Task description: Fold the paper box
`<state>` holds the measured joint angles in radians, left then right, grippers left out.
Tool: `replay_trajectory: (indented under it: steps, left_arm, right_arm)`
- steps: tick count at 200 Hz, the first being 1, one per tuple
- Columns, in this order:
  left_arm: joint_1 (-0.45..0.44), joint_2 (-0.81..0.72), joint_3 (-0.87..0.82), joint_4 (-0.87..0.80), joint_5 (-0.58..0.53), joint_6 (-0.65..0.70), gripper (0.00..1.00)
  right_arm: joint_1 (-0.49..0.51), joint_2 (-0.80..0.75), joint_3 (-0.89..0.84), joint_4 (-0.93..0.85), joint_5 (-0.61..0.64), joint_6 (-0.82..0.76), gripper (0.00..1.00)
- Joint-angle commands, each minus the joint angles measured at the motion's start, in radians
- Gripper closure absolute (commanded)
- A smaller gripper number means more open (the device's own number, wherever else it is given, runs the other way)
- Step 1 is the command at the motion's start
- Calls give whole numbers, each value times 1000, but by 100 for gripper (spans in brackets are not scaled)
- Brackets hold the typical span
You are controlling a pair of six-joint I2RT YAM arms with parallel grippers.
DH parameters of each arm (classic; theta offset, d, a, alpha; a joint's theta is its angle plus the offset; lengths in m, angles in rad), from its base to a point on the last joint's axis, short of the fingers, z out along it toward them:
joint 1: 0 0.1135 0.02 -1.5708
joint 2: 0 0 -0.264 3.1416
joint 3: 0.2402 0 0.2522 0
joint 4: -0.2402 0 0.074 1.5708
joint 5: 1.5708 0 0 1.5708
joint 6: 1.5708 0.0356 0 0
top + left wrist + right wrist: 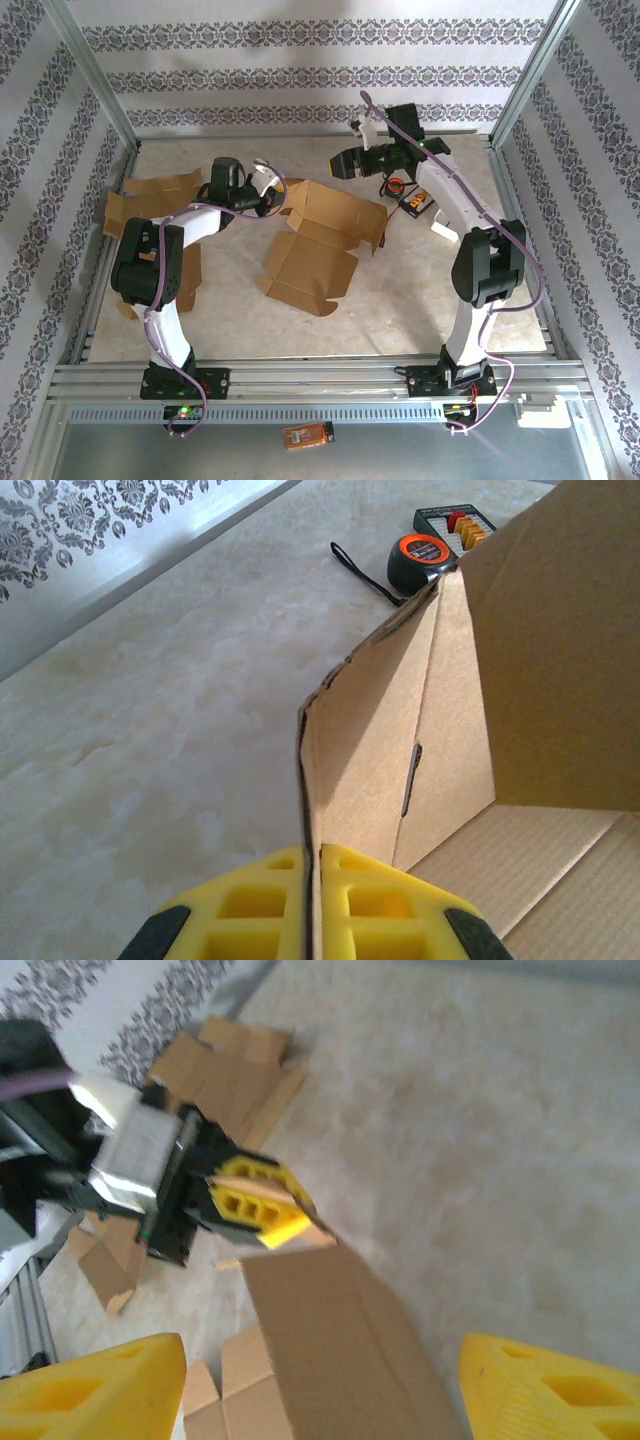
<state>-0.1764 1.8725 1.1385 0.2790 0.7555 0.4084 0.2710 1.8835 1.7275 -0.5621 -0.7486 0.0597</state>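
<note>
The brown paper box (322, 240) lies half folded in the middle of the table, with its far walls raised. My left gripper (274, 192) is shut on the box's left wall, and its yellow fingers (250, 905) pinch the upright cardboard edge (375, 740). My right gripper (342, 165) hovers open above the box's far side. In the right wrist view its yellow fingertips (95, 1390) stand wide apart over a raised box panel (340, 1340), touching nothing. That view also takes in the left gripper (258, 1205) clamped on the cardboard.
Flat cardboard blanks (150, 205) lie at the table's left edge. A tape measure (420, 560) and a small grey case (455, 522) sit to the right of the box, near the right arm (470, 215). Patterned walls and metal rails enclose the table.
</note>
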Motion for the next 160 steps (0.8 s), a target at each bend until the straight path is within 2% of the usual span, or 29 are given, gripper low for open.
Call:
replay_trajectory:
  steps: [1, 24, 67, 107, 139, 160]
  left_arm:
    - [-13, -34, -16, 56, 18, 27, 100]
    - [-19, -34, -18, 58, 24, 26, 100]
    - [-29, -34, -16, 51, 17, 37, 100]
    - [-37, -33, -10, 52, 17, 35, 100]
    - [-44, -26, -14, 56, 11, 32, 100]
    - [-50, -23, -13, 55, 0, 32, 100]
  right_arm:
    - [9, -15, -40, -56, 15, 33, 29]
    - [9, -20, -97, -34, 45, 38, 33]
    - [7, -25, -158, 18, 11, 57, 44]
    - [24, -5, -179, 17, 25, 37, 42]
    - [37, 14, -180, 12, 29, 26, 45]
    - [36, -2, -177, 26, -22, 55, 44]
